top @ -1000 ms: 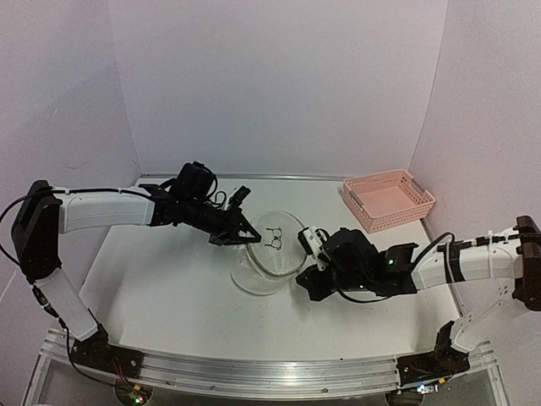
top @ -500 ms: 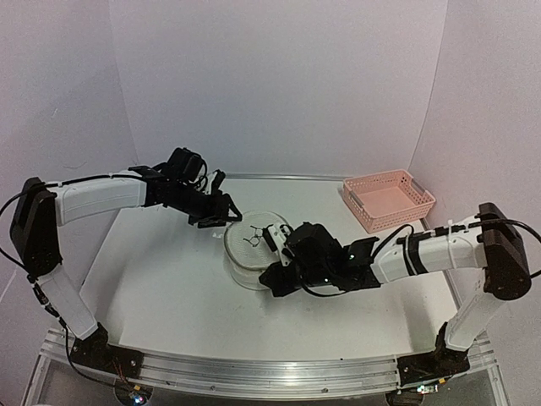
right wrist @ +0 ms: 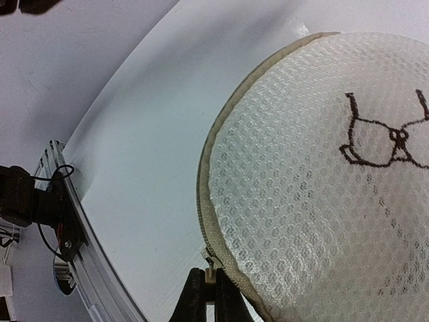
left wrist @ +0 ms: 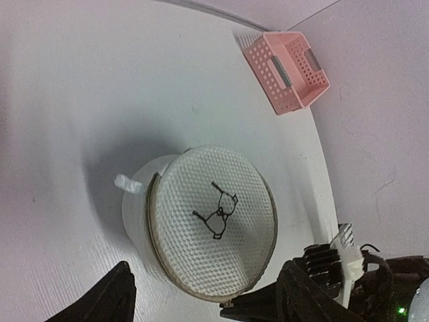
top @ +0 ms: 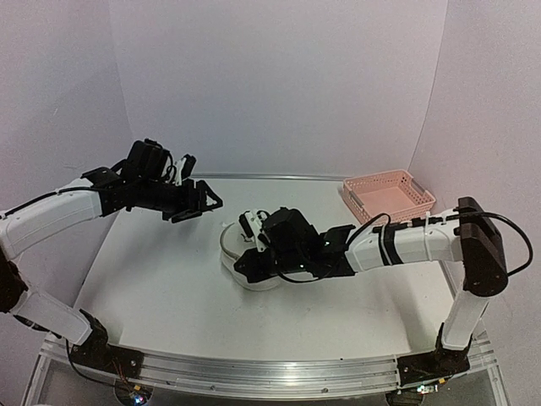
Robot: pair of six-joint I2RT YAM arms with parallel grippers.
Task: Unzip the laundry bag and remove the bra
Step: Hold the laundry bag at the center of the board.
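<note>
Firmly, the right gripper pinches the zipper pull at the laundry bag rim, while the left gripper hangs well apart, jaws spread, holding nothing.

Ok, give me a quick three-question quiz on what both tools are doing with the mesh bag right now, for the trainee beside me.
1. True or false: the left tool grips the laundry bag.
2. Fill in: the black drawing on the mesh shows a ___.
3. The right tool is shut on: A) the drawing B) the zipper pull C) nothing.
Key: 1 false, it hangs open, off the bag; 2 bra; 3 B.
</note>
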